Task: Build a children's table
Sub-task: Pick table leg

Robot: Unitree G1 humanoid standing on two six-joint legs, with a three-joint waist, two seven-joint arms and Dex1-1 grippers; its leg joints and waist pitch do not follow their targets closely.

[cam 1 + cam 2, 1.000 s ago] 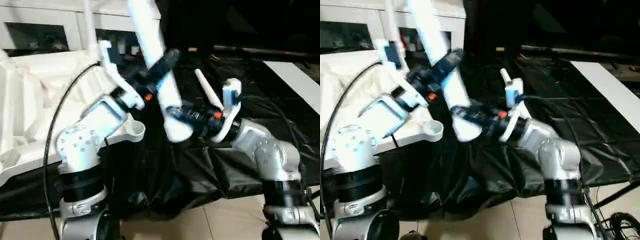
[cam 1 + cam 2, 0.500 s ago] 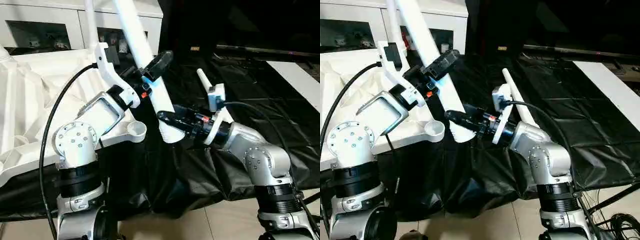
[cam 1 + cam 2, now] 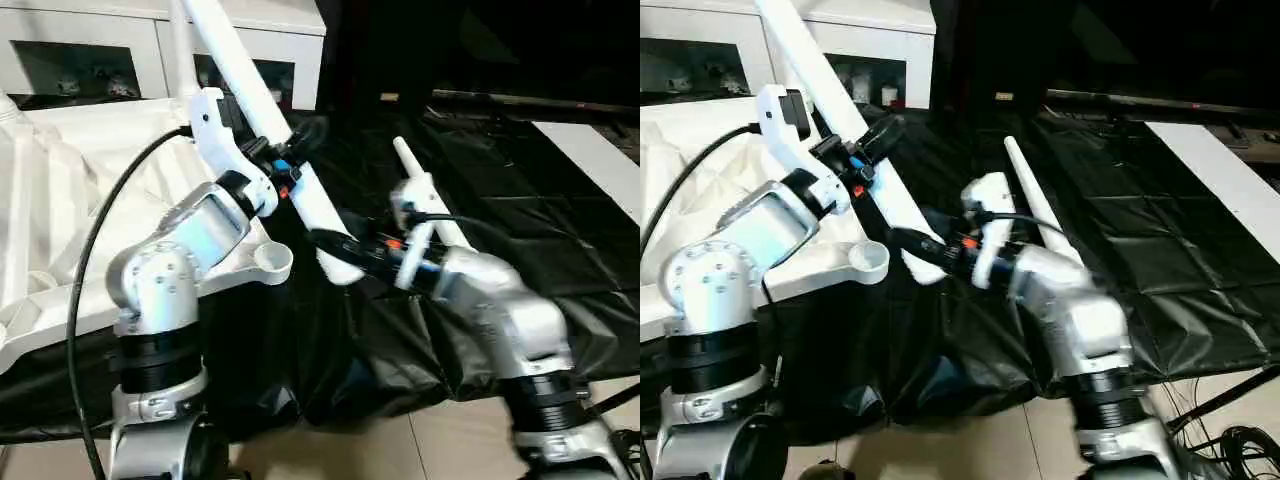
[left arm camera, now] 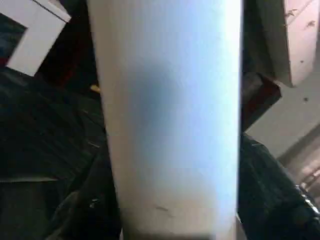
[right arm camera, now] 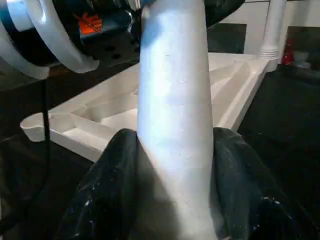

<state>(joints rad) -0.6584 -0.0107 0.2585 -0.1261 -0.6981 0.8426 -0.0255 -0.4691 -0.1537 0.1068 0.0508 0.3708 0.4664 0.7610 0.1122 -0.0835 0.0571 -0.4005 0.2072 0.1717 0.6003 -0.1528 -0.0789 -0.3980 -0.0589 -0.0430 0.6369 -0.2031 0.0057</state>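
Between both grippers: long white tapered plastic tube leg, slanting from 11 o'clock down to 5 o'clock.
Right gripper: black fingers clamped on leg's thick lower end.
Left gripper: fingers around leg's mid-length, closing in from wider stance a second ago.
Leg now leans flatter, foot nearer round corner socket of white ribbed plastic tabletop at 9 o'clock.
Second white leg lies on black sheet.
Judgement: lining up for insertion; leg not yet seated.
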